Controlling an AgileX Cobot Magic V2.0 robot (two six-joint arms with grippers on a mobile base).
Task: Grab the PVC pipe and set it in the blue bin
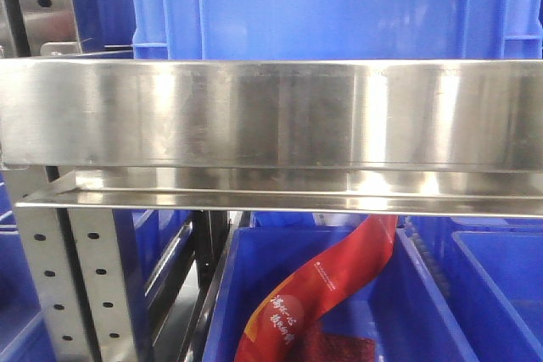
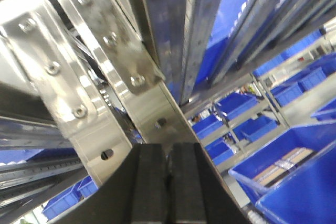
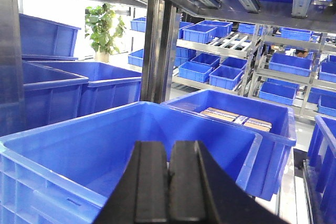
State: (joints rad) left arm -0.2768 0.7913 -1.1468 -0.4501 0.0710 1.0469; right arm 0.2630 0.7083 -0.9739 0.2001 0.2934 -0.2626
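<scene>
**Exterior front-facing view blocked by shelf rail, PVC pipe not located**

Can't find the PVC pipe in any view; hidden or out of frame. On left black-padded gripper (image 2: 169, 182): pads pressed together, nothing between, nosed toward riveted steel rack upright (image 2: 131, 66) at 12 o'clock. On right black-padded gripper (image 3: 169, 182): also clamped on nothing, hovering over open blue plastic bin (image 3: 94, 145), probable drop target. Brushed stainless shelf rail (image 1: 271, 112) dead centre, red printed packet (image 1: 339, 277) at 5 o'clock. Suggest locating pipe first, spreading pads before approach, keeping clear of rail edges.
</scene>
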